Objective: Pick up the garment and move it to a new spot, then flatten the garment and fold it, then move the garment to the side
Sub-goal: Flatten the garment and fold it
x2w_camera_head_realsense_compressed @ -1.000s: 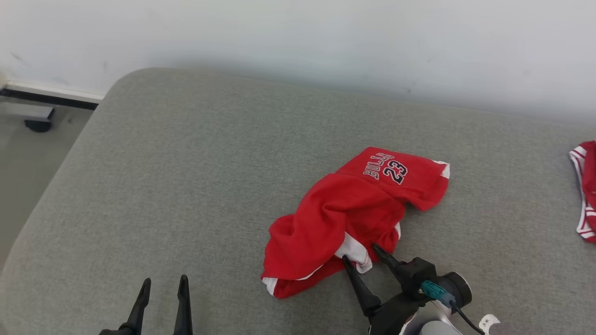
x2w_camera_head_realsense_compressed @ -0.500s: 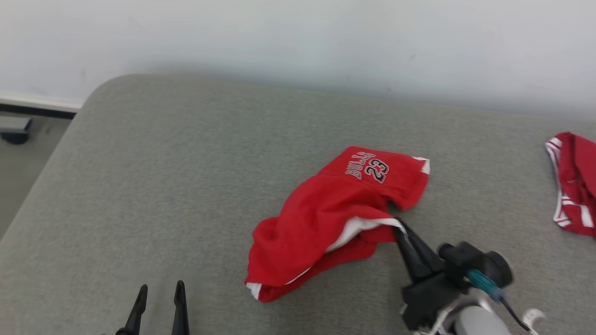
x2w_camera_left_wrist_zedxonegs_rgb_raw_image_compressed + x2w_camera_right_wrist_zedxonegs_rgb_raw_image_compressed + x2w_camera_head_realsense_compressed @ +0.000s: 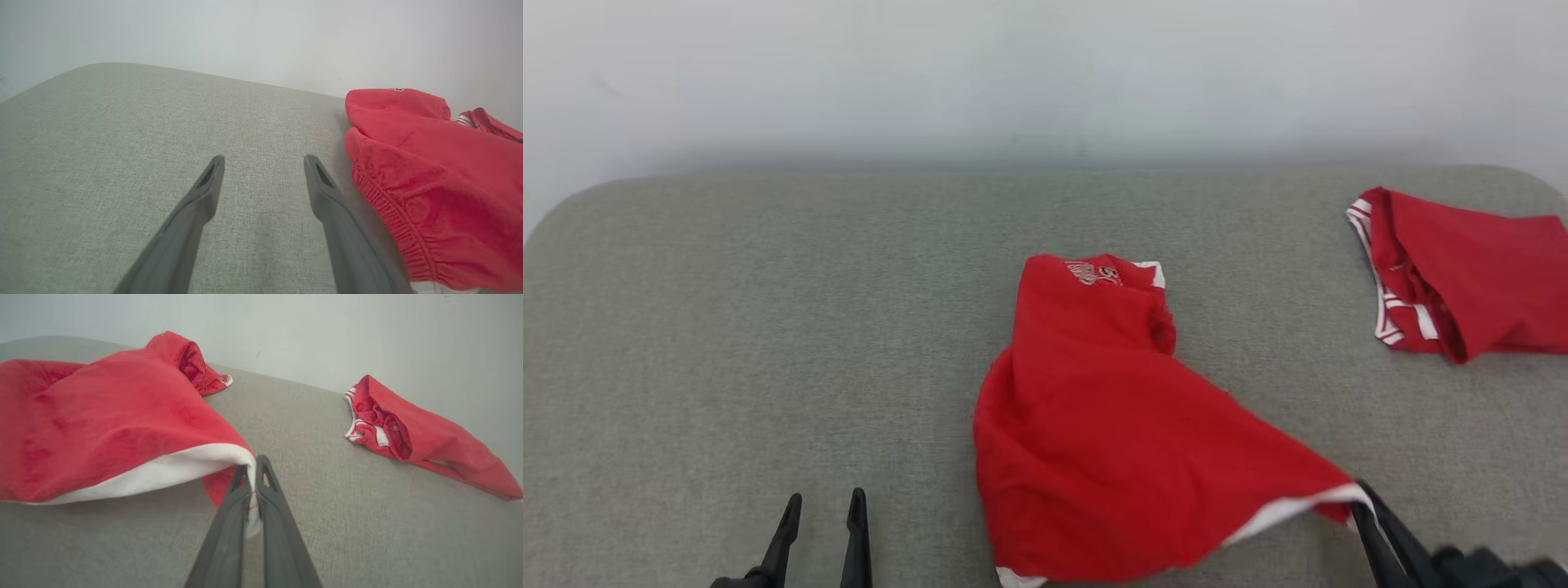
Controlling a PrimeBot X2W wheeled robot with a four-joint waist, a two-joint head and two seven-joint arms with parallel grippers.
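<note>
Showing one grey cushion (image 3: 768,327), two grippers and two red garments: left gripper (image 3: 825,496) spread, empty, low, left of the garment (image 3: 1111,425); right gripper (image 3: 1364,500) pinching its raised white hem; second garment (image 3: 1470,278) well right.

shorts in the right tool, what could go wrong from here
1. The right tool pinches only the white hem at one corner of the shorts; that thin grip may slip under a pull.
2. Most of the cloth lies on the grey cushion and may bunch instead of spreading.
3. A second red garment lies to the right; the shorts could land on it.
</note>
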